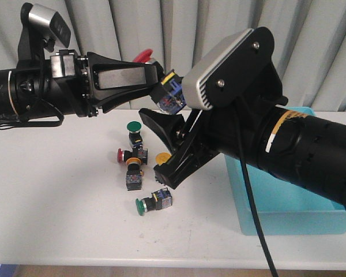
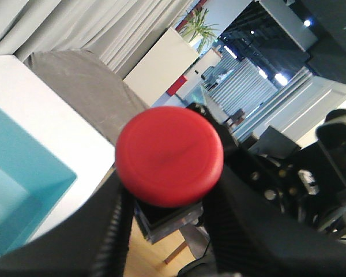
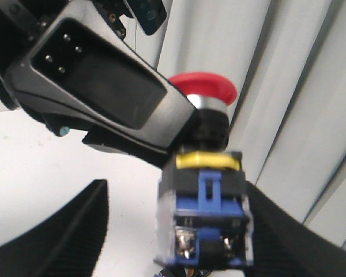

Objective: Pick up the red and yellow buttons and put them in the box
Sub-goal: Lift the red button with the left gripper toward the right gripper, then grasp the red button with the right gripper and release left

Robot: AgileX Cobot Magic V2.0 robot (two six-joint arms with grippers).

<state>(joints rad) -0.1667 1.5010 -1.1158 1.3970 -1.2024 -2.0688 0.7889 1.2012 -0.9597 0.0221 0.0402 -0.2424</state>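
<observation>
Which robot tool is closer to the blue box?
The right one. The right tool hangs open high up, to the left of the blue box. The left tool is higher and farther left, shut on a red button.

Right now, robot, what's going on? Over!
Left gripper shut on red-capped push-button switch, held up in the air. Right gripper open around its lower end. Turquoise plastic box waiting on the right. Nothing in the way.

You are looking at an office-like test space: white table (image 1: 57,196), grey curtains (image 1: 311,57), open hall with partitions (image 2: 161,63) beyond.
</observation>
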